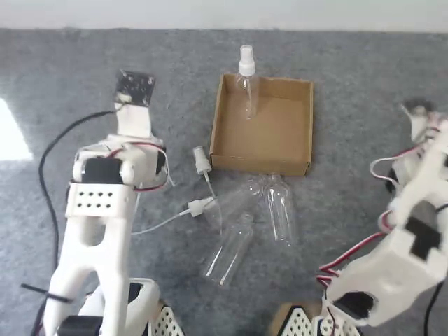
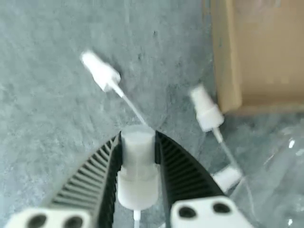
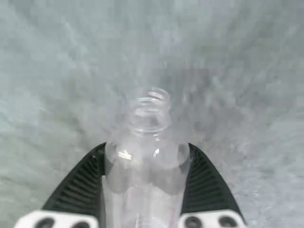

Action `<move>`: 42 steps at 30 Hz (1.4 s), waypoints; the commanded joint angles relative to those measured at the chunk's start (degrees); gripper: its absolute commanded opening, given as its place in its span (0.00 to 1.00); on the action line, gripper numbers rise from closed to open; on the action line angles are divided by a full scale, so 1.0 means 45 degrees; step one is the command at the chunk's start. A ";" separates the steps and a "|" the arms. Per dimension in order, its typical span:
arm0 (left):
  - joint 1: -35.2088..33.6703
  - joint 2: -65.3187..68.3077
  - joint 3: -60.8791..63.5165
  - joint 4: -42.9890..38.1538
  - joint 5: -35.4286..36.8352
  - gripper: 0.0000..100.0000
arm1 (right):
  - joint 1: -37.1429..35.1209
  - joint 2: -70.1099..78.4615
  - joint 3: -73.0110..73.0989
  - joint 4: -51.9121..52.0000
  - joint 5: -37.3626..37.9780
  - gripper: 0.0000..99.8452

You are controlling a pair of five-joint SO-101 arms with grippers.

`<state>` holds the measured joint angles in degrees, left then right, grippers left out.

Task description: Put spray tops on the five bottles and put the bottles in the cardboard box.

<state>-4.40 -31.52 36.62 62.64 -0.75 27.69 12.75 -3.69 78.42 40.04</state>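
L gripper [image 2: 137, 137] is clamping a white spray top [image 2: 137, 178] between its jaws. R gripper [image 3: 147, 148] is gripping a clear, uncapped bottle [image 3: 151, 118] by its shoulders. One capped bottle [image 1: 247, 80] is standing inside the cardboard box [image 1: 259, 162]. Approx. three bare bottles [image 1: 280, 210], overlapping so possibly fewer, are lying at its 6 o'clock, w/ two loose tops [image 1: 201, 161] at 8 o'clock.

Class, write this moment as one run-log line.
left gripper: shut on spray top | right gripper: shut on open bottle | cardboard box: one capped bottle inside
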 commanded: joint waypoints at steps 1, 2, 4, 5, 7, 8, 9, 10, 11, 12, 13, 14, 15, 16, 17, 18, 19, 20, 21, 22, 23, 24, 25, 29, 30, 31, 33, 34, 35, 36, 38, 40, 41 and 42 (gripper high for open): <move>-0.0078 -0.0586 -0.2178 0.1074 0.0313 0.01 | -0.2237 -0.3604 -0.0625 0.0381 -0.1993 0.00; -0.0078 -0.0586 -0.2725 0.1504 0.0313 0.01 | -0.2901 -0.4464 -0.0371 0.0381 -0.2501 0.00; -0.0078 -0.0586 -0.3761 0.2188 0.0332 0.01 | -0.4366 -0.5968 0.0352 0.0244 -0.3419 0.00; -0.0078 -0.0586 -0.4288 0.2501 0.0332 0.01 | -0.5128 -0.6632 0.0840 0.0010 -0.3810 0.00; -0.0078 -0.0586 -0.5245 0.2969 0.0625 0.01 | -0.6789 -0.7844 0.2168 -0.0869 -0.4532 0.00; -0.0078 -0.0664 -0.5675 0.3184 0.0957 0.01 | -0.7609 -0.8313 0.2833 -0.1377 -0.4806 0.00; -0.0078 -0.0860 -0.6027 0.3321 0.1231 0.01 | -0.8391 -0.8762 0.3497 -0.1885 -0.5040 0.00; -0.0078 -0.1153 -0.6281 0.3419 0.1446 0.01 | -0.9192 -0.9153 0.4181 -0.2471 -0.5216 0.00; -0.0039 -0.1485 -0.6457 0.3458 0.1563 0.01 | -0.9836 -0.9504 0.4845 -0.3096 -0.5333 0.00; -0.0020 -0.1895 -0.6554 0.3438 0.1661 0.01 | -1.0462 -0.9875 0.5529 -0.3741 -0.5490 0.00; 0.0000 -0.2286 -0.6613 0.3399 0.1661 0.01 | -1.1009 -1.0168 0.6154 -0.4386 -0.5646 0.00; -0.0020 -0.2637 -0.6632 0.3282 0.1680 0.01 | -1.1516 -1.0462 0.6779 -0.5089 -0.5802 0.00; -0.0039 -0.2989 -0.6632 0.3087 0.1680 0.01 | -1.1985 -1.0735 0.7365 -0.5753 -0.5958 0.00; -0.0039 -0.3282 -0.6632 0.2911 0.1778 0.01 | -1.2415 -1.0950 0.7932 -0.6339 -0.6056 0.00; -0.0059 -0.3536 -0.6632 0.2676 0.2051 0.01 | -1.2825 -1.1165 0.8440 -0.6906 -0.6134 0.00; -0.0059 -0.3751 -0.6632 0.2403 0.2462 0.01 | -1.3216 -1.1341 0.8928 -0.7414 -0.6193 0.00; -0.0059 -0.3888 -0.6632 0.2129 0.2872 0.01 | -1.3646 -1.1497 0.9358 -0.7902 -0.6212 0.00; -0.0059 -0.4005 -0.6632 0.1836 0.3282 0.01 | -1.4076 -1.1614 0.9709 -0.8391 -0.6193 0.00; -0.0020 -0.4044 -0.6632 0.1504 0.3692 0.01 | -1.4466 -1.1673 0.9983 -0.8762 -0.6193 0.00; 0.0000 -0.4044 -0.6632 0.1211 0.4083 0.01 | -1.4818 -1.1712 1.0217 -0.9114 -0.6193 0.00; 0.0000 -0.4044 -0.6613 0.0899 0.4435 0.01 | -1.5092 -1.1712 1.0374 -0.9407 -0.6193 0.01; 0.0000 -0.4044 -0.6593 0.0586 0.4806 0.01 | -1.5287 -1.1712 1.0510 -0.9661 -0.6193 0.01; -0.0020 -0.4063 -0.6574 0.0313 0.5255 0.01 | -1.5463 -1.1712 1.0647 -0.9915 -0.6134 0.01; -0.0039 -0.4142 -0.6613 -0.0762 0.6193 0.01 | -1.5932 -1.1731 1.1292 -1.0520 -0.6095 0.01; -0.0039 -0.4142 -0.6632 -0.0938 0.6193 0.01 | -1.6107 -1.1829 1.1546 -1.0540 -0.6095 0.01; -0.0039 -0.4142 -0.6632 -0.1074 0.6193 0.01 | -1.6322 -1.1868 1.1741 -1.0520 -0.6095 0.01; 0.0020 -0.4142 -0.6652 -0.1172 0.6193 0.01 | -1.6615 -1.1849 1.2015 -1.0774 -0.6095 0.01; 0.0020 -0.4142 -0.6632 -0.1172 0.6212 0.01 | -1.6733 -1.1810 1.2151 -1.1126 -0.6134 0.01; 0.0020 -0.4122 -0.6574 -0.1153 0.6212 0.01 | -1.6811 -1.1849 1.2444 -1.1556 -0.6193 0.01; 0.0020 -0.4063 -0.6535 -0.1114 0.6212 0.01 | -1.6850 -1.1868 1.2757 -1.2161 -0.6193 0.01; 0.0020 -0.4063 -0.6144 -0.1211 0.6252 0.01 | -1.6850 -1.1985 1.3382 -1.3411 -0.6193 0.01; 0.0020 -0.4142 -0.5734 -0.1348 0.6408 0.01 | -1.6850 -1.2142 1.3890 -1.4271 -0.6193 0.01; 0.0039 -0.4122 -0.5636 -0.1368 0.6408 0.01 | -1.6850 -1.2259 1.4066 -1.4466 -0.6193 0.01; 0.0039 -0.4063 -0.5538 -0.1368 0.6427 0.01 | -1.6850 -1.2376 1.4183 -1.4545 -0.6193 0.01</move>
<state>-4.40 -49.01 11.56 58.42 27.30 -47.65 -39.30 60.13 16.88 12.88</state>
